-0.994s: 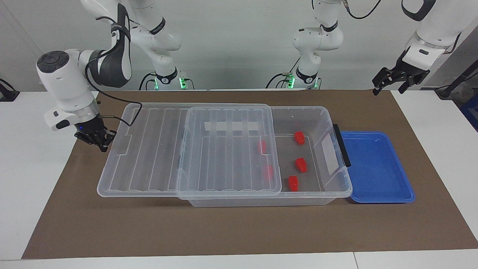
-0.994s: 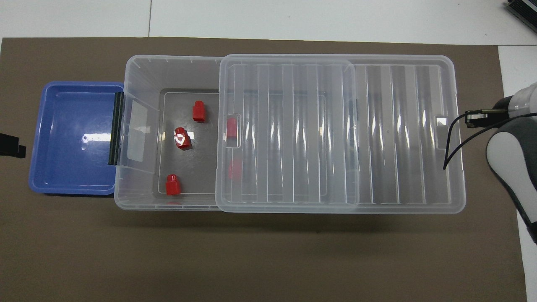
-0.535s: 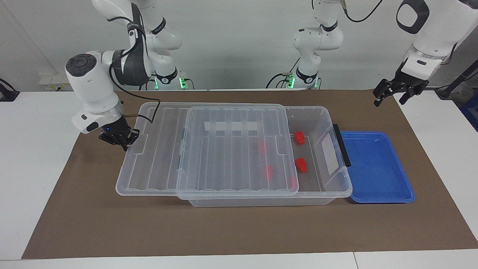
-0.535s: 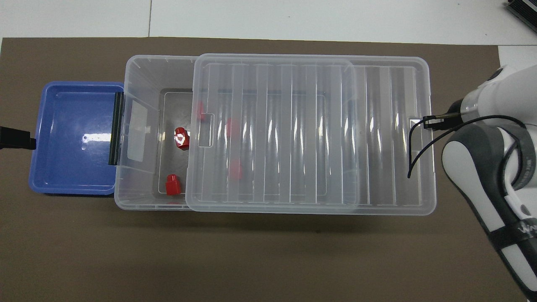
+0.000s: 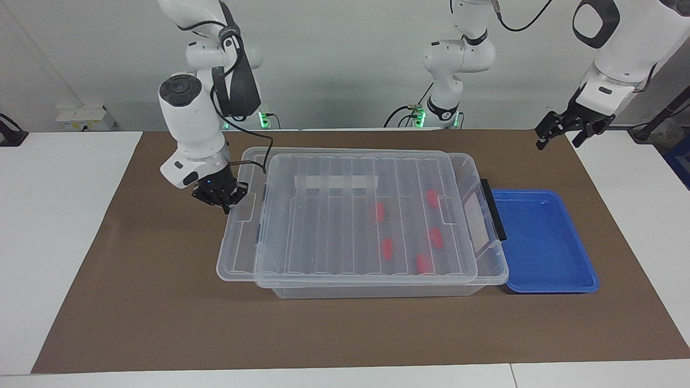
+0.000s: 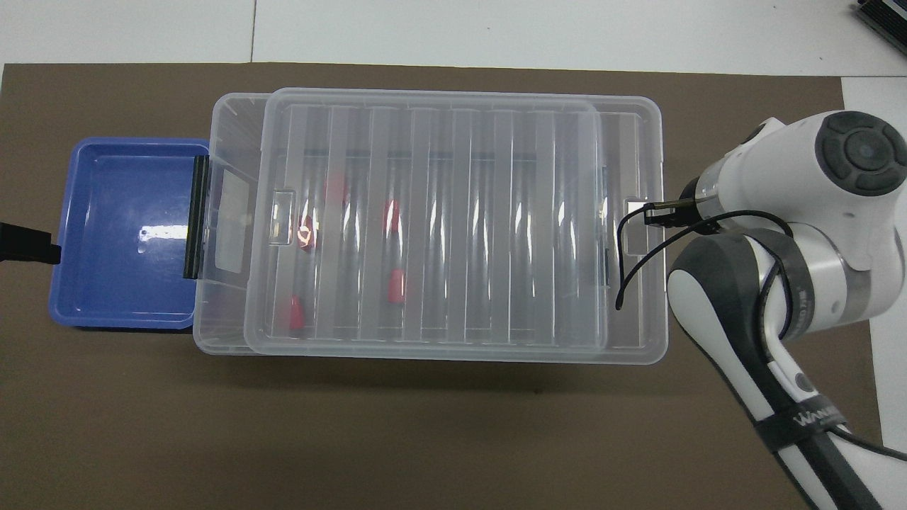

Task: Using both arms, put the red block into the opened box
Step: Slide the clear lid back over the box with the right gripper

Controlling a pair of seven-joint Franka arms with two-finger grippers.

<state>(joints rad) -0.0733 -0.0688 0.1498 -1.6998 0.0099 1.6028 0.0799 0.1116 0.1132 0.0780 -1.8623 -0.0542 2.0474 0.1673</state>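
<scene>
blurred: red blocks (image 5: 431, 237) under lid (image 5: 356, 215) | cut off: left pincer (image 6: 25, 244)

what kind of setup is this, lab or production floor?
Most likely a robotics lab bench: two white arms mounted at a white table with a brown mat, cabling along a bare wall, and staged props, a clear box and blue tray.

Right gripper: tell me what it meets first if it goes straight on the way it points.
The right gripper, shut, points down beside the lid end that overhangs the box. It looks to be touching that edge already, but the mat below comes first, though depth is unclear.
</scene>
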